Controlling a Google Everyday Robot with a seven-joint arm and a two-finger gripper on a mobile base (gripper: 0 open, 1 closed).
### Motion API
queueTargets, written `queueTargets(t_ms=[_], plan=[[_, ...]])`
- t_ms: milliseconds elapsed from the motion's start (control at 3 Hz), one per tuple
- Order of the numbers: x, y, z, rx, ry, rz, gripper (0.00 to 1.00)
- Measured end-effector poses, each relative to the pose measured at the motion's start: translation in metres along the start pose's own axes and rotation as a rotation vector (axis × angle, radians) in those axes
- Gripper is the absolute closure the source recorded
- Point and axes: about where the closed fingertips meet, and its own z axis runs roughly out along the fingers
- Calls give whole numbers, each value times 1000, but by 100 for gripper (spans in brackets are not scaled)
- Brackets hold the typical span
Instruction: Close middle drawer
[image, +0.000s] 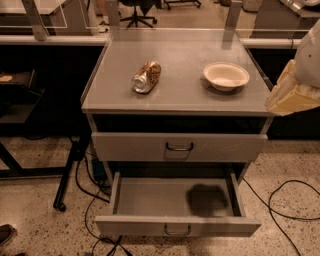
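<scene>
The middle drawer (177, 226) is pulled far out below the cabinet top; it is grey metal with a low wide front and a small dark wire handle, and its tray is empty. Above it sits the taller-fronted top drawer (180, 147) with a larger handle, pulled out slightly. The lowest drawer is hidden under the open one. My gripper (281, 102), cream-coloured, hangs at the right edge of the view beside the cabinet's right top corner, above and to the right of the open drawer and apart from it.
A crushed can (146, 76) lies on its side and a white bowl (226, 76) stands on the cabinet top (175, 95). Cables (287, 200) lie on the floor to the right and at the lower left. A black table leg (67, 175) stands to the left.
</scene>
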Motion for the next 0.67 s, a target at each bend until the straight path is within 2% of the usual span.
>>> queueTargets(t_ms=[333,667], plan=[[0,0,-1,2,-2,0,100],[9,3,9,0,-3,21,100]])
